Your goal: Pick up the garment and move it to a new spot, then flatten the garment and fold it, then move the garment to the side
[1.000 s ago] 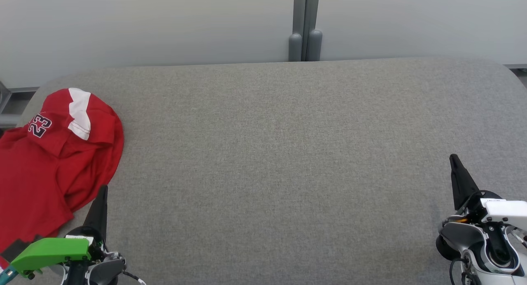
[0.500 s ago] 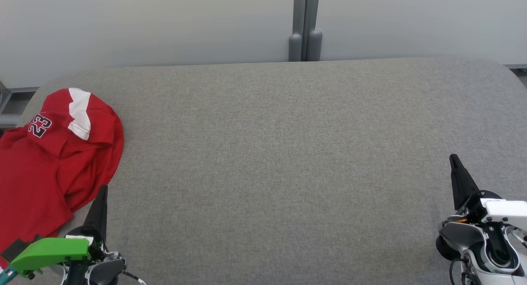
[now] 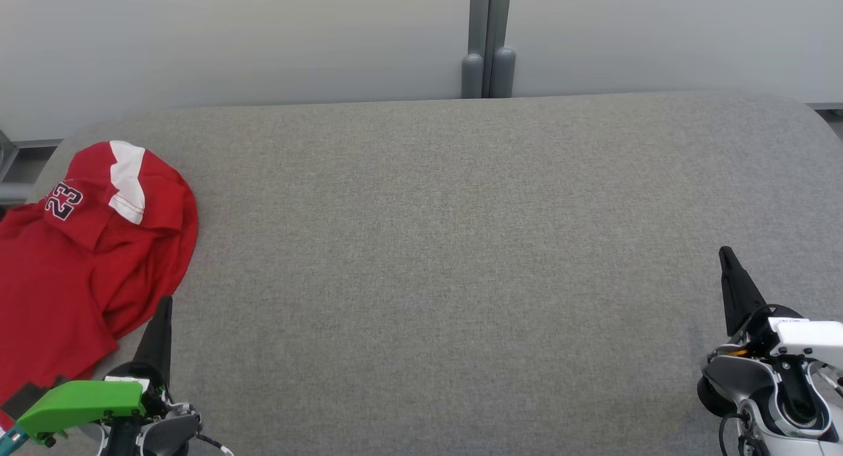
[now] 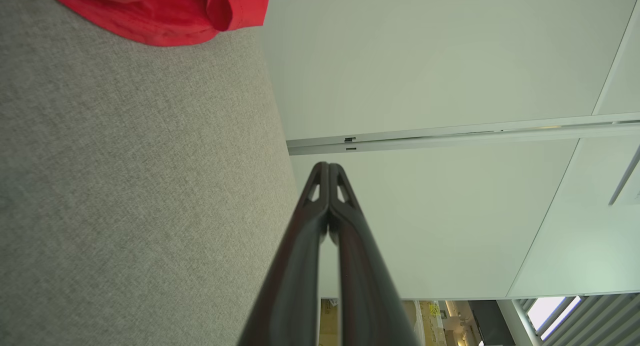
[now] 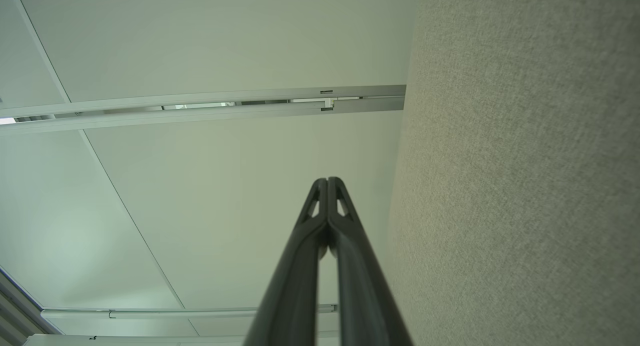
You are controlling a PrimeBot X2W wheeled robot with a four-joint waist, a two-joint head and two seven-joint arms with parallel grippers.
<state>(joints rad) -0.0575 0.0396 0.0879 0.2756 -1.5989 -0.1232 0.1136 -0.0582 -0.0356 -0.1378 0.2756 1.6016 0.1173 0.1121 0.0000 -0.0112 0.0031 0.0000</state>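
I see the crumpled red white-striped fabric garment point(image 3: 79, 265) lying at the grey cloth tabletop's point(image 3: 448, 245) left end. My left gripper point(image 3: 165, 303) sits closed and empty over its near-left edge, and my right gripper point(image 3: 725, 252) closed and empty over its near-right.

One red garment point(image 3: 79, 252), one grey table point(image 3: 461, 245), two end effectors.

Open grey tabletop point(image 3: 448, 245) is stretching before you between the left pincer point(image 3: 164, 302) and the right pincer point(image 3: 725, 252); a crumpled red jersey point(image 3: 85, 265) is crowding the left pincer's outer side.
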